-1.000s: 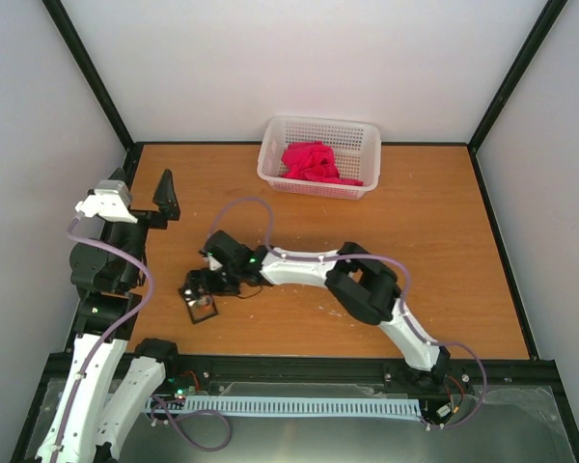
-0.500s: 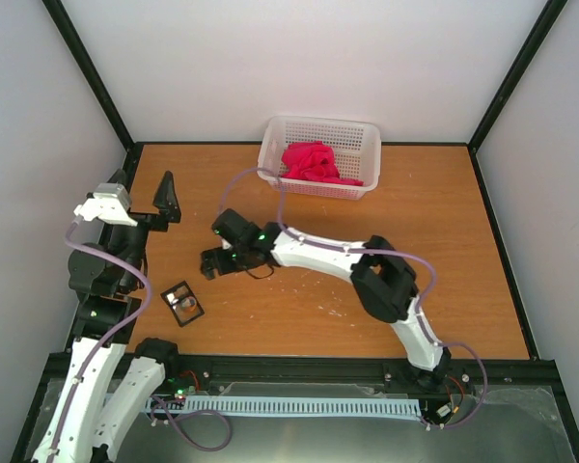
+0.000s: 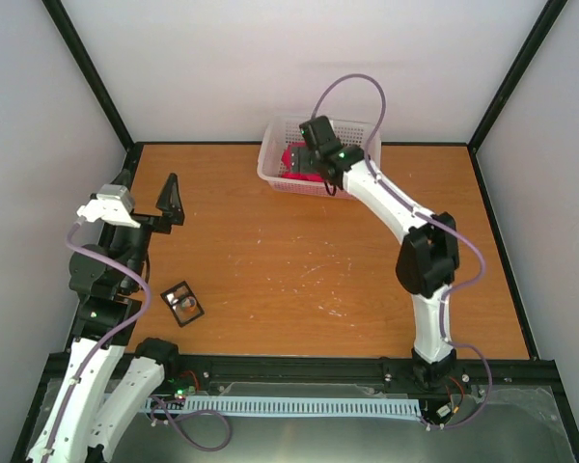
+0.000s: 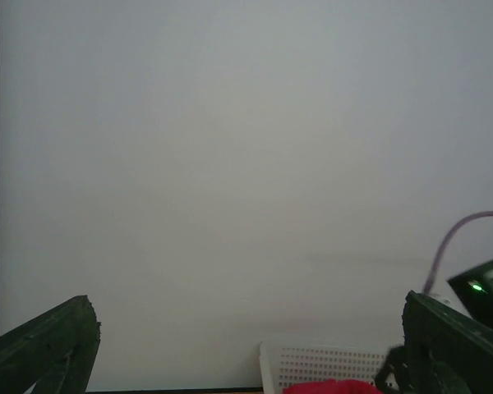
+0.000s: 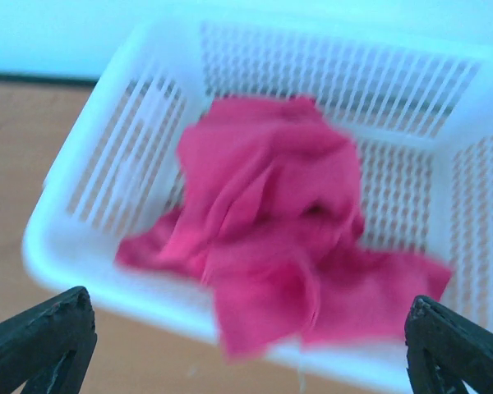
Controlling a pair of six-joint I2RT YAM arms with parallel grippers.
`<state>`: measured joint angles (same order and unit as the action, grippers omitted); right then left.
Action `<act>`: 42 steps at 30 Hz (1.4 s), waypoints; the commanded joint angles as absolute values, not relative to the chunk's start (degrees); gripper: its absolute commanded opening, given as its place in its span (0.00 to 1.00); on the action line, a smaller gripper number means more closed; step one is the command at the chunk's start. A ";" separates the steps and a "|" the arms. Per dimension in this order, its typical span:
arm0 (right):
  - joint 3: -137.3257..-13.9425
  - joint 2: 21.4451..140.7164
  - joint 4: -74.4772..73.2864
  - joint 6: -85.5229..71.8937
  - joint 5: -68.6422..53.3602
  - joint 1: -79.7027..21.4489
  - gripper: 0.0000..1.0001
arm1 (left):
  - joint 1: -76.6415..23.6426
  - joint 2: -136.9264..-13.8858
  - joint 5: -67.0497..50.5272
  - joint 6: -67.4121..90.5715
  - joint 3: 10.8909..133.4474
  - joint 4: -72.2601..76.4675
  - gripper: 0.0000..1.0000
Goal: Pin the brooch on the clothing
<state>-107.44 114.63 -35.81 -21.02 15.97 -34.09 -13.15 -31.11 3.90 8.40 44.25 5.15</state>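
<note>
Covering part of the shirt (image 5: 271,222) from above, right gripper (image 5: 248,308) gapes wide; left gripper (image 4: 248,302) too.

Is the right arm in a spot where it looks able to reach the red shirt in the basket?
Probably yes. The right gripper hangs open just above the white basket, whose top is open, and the red shirt lies loosely heaped inside.
</note>
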 commanded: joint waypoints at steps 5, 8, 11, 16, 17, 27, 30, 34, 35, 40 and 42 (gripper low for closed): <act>-142.05 141.76 -45.64 -11.26 19.59 -29.45 1.00 | -14.67 -31.20 3.78 8.01 44.17 6.36 1.00; -146.47 147.15 -46.34 -11.22 19.15 -28.84 1.00 | -14.80 -31.37 4.21 7.91 44.10 6.51 1.00; -142.86 147.46 -45.41 -13.32 19.25 -27.59 1.00 | -15.39 -31.75 4.14 7.82 43.97 6.67 1.00; -139.51 147.04 -46.89 -13.94 19.97 -24.63 0.70 | -16.15 -31.90 3.65 7.86 43.89 6.86 1.00; -138.86 146.67 -47.31 -13.63 20.48 -24.01 0.62 | -16.17 -31.93 3.69 7.90 43.81 6.81 1.00; -119.89 134.55 -44.77 -11.25 25.57 -11.74 0.20 | -16.17 -31.82 3.52 8.22 43.79 6.77 1.00; -115.49 130.53 -44.13 -11.12 26.87 -7.69 0.20 | -16.28 -31.88 3.60 8.26 43.77 6.77 1.00; -113.07 126.64 -43.57 -10.99 28.08 -2.20 0.19 | -16.55 -31.82 3.60 8.28 43.81 6.77 1.00; -113.26 125.96 -43.68 -10.99 27.81 -0.92 0.19 | -16.67 -31.82 3.61 8.32 43.73 6.73 1.00; -117.27 123.28 -44.90 -9.24 30.11 1.84 0.14 | -17.11 -31.82 3.77 8.31 43.70 6.68 1.00; -120.02 122.50 -46.21 -8.43 31.42 1.93 0.12 | -17.27 -31.88 3.89 8.26 43.68 6.68 1.00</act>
